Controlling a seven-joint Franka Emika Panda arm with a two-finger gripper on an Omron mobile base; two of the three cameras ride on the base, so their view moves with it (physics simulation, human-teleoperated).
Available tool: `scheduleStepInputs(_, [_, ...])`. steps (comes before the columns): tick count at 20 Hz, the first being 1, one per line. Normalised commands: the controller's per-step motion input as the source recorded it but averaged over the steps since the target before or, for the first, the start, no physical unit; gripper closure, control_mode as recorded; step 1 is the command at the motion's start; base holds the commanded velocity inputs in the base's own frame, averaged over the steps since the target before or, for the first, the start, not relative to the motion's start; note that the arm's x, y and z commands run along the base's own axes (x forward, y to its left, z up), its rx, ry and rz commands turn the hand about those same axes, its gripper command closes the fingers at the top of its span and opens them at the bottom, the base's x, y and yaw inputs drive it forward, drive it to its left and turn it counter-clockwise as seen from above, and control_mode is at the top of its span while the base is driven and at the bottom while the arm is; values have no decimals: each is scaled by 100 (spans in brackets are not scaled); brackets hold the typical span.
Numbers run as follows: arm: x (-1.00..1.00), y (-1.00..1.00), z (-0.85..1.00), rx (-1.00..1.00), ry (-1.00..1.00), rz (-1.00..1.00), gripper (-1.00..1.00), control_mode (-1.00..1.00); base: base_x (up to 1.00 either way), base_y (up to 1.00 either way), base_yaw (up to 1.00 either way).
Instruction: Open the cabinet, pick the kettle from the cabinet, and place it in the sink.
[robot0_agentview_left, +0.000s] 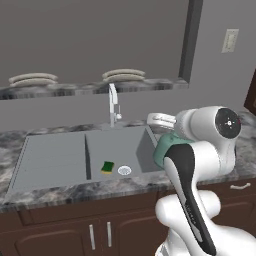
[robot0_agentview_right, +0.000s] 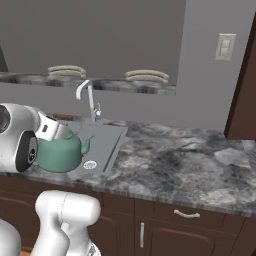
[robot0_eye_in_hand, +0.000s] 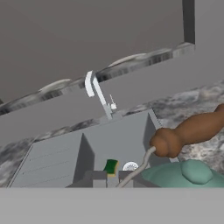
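**Kettle held at the right edge of the sink**

The gripper (robot0_eye_in_hand: 107, 178), fingers pinched on the thin wire handle, holds the teal kettle (robot0_agentview_right: 59, 150) over the right rim of the sink (robot0_agentview_left: 65, 150); spout toward the basin; a green sponge (robot0_agentview_left: 107, 167) lies beside the drain (robot0_agentview_left: 124, 170); faucet (robot0_agentview_left: 114, 104) behind; marbled counter (robot0_agentview_right: 175, 160) to the right.

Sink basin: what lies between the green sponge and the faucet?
Bare grey stainless sink floor separates the green-yellow sponge from the tall chrome faucet, per left base view.
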Motion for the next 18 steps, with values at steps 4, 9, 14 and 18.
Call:
scheduleStepInputs(4, [0, -3, 0, 0, 1, 2, 100, -100, 0, 0, 0])
scheduleStepInputs(9, [2, -10, 0, 2, 0, 18, 100, -100, 0, 0, 0])
scheduleStepInputs(14, [15, -9, 0, 5, 0, 23, 100, -100, 0, 0, 0])
scheduleStepInputs(18, [25, 0, 0, 0, 0, 20, 100, -100, 0, 0, 0])
